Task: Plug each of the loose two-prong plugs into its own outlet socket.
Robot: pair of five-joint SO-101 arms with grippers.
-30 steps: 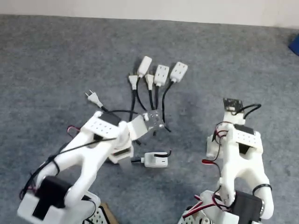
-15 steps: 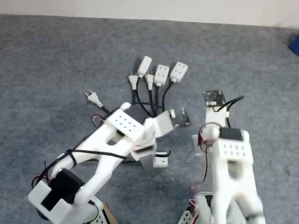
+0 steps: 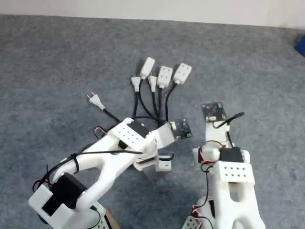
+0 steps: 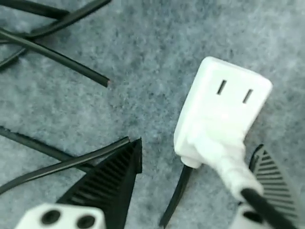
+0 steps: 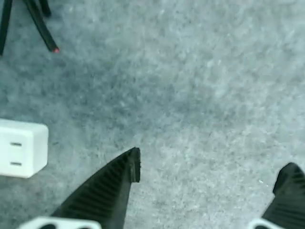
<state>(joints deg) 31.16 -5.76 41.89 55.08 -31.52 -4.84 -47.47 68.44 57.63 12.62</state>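
Grey carpet (image 3: 57,57) lies under both arms. The left gripper (image 4: 198,150), fingers apart, hangs over a white outlet socket (image 4: 221,109) near centre, whose cord end is toward the wrist. The right gripper (image 5: 212,162) hangs spread over carpet just right of the socket. A loose plug (image 3: 96,100) lies far left with its long axis diagonal, prongs pointing far-left.

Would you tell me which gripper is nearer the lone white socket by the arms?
Left. The left gripper hangs open just over the socket; the right gripper sits beside it over bare carpet.
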